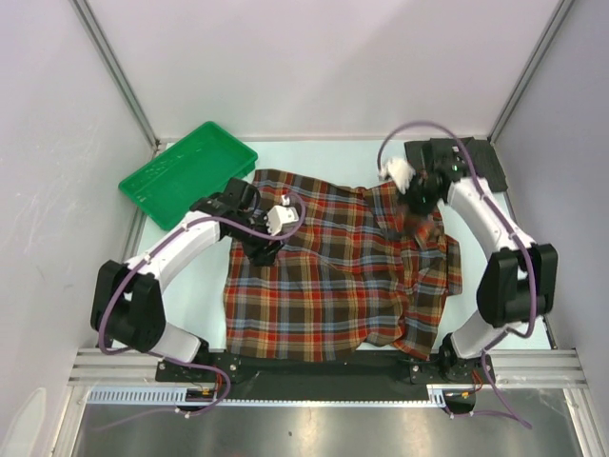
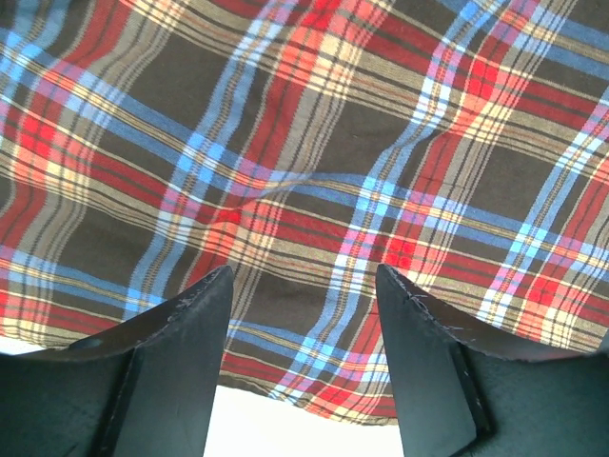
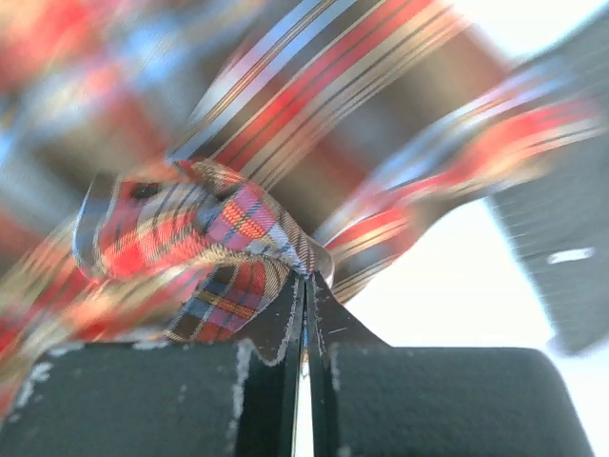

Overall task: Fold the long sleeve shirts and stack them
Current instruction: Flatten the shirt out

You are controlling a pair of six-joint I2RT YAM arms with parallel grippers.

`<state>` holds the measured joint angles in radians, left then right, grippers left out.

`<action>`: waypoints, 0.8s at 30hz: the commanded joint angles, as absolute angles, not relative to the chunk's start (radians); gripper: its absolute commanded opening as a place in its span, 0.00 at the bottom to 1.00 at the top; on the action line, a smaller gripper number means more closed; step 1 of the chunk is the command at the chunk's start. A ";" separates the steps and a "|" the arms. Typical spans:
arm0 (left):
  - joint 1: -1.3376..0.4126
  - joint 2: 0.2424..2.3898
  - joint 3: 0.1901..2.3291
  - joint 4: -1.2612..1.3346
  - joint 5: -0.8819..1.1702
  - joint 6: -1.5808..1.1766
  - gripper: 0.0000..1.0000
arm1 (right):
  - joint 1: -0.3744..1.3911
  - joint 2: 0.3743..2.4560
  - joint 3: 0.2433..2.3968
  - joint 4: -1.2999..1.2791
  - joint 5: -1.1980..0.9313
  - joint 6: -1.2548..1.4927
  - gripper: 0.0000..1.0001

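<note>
Though blurred up close, right tool (image 3: 306,286) tight on plaid shirt (image 1: 333,276), left tool (image 2: 303,276) spread, grey shirt (image 1: 483,154) half-hidden

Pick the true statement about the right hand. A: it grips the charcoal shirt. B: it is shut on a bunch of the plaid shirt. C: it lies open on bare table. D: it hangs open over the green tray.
B: the right wrist view shows the right hand closed, a wad of the plaid shirt pinched at its tips.
</note>
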<state>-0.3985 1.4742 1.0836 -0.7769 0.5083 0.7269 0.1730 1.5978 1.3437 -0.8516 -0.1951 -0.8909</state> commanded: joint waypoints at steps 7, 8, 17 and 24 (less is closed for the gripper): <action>-0.451 1.390 0.977 -0.805 0.506 0.830 0.70 | 0.139 1.931 1.858 -1.012 -0.291 -0.758 0.73; -0.472 1.372 0.922 -0.807 0.490 0.847 0.70 | 0.114 1.901 1.823 -1.043 -0.328 -0.773 0.82; -0.543 1.319 0.784 -0.729 0.434 0.809 0.68 | -0.021 1.439 1.118 -1.189 -0.350 -0.968 0.82; -0.546 1.456 0.782 -0.647 0.314 0.758 0.57 | -0.035 1.443 0.893 -0.956 -0.217 -0.924 0.75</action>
